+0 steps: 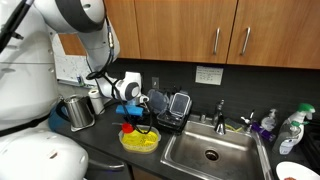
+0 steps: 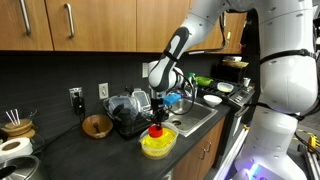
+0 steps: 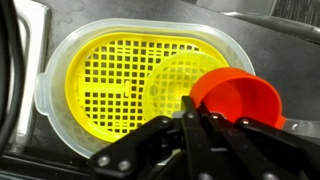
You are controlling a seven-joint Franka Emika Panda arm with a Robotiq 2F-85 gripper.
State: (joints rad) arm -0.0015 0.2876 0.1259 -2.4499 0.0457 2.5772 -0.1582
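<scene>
In an exterior view: pincer (image 1: 130, 117) pointing straight down over the dark counter (image 1: 100, 150), jaws pressed together, apparently nipping the rim of a red cup (image 1: 127, 127). Cup hung directly above a yellow basket (image 1: 140, 141), toward its kettle (image 1: 78, 112) side. Sink (image 1: 210, 152) well apart on the far side.

In an exterior view: same stack, top to bottom: pincer (image 2: 155, 116), red cup (image 2: 157, 129), yellow basket (image 2: 158, 146). Cup over the basket's kettle-side end. Touching or just clear, cannot tell.

Wrist view: fingertips meeting at lower middle (image 3: 195, 125), pinching the near wall of the red cup (image 3: 238, 100). Cup upright, mouth toward the camera, lying just right of the pincer. Yellow basket (image 3: 110, 90) oval, long axis running left to right across the frame, seated inside a pale tub (image 3: 42, 95). Cup over the basket's right end, overlapping a round patch in the mesh. Most of the basket off to the pincer's left.
</scene>
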